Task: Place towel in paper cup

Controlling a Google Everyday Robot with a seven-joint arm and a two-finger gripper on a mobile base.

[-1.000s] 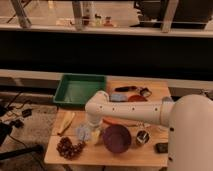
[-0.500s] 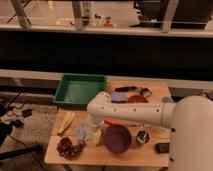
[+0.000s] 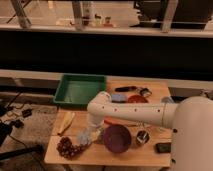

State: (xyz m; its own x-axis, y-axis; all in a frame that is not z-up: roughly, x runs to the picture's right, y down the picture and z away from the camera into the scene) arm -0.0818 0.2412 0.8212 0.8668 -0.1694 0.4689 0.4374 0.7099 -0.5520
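Where the white arm (image 3: 135, 114) bends down at its elbow, the gripper (image 3: 93, 131) sits low over the front-left part of the wooden table (image 3: 96, 154). The arm runs in from the robot's body at the right edge of the view, crosses the middle of the table, and turns downward near the green tray (image 3: 80, 92).

1. Gripper. It is at the lower end of the downward section, just above the tabletop. How far it is open cannot be told from this view, nor whether it has hold of anything.

2. Towel. The towel (image 3: 84, 136) is a pale blue crumpled mass lying on the table, directly at the gripper's tip and slightly to its left in the view. The two appear to touch, though a grip cannot be confirmed.

3. Neighbouring items:
- A purple bowl (image 3: 118, 139) stands just beside the towel, on its right in the view.
- A bunch of dark grapes (image 3: 67, 148) lies near the front-left corner, close to the towel.
- A banana (image 3: 65, 123) lies along the left edge, between the grapes and the tray.
- A small round container (image 3: 142, 138) stands just right of the bowl.
- A flat black object (image 3: 162, 147) lies near the front-right corner.
- A red dish (image 3: 136, 99) sits toward the back, behind the arm.

4. Paper cup. It cannot be picked out with certainty among the items on the table.
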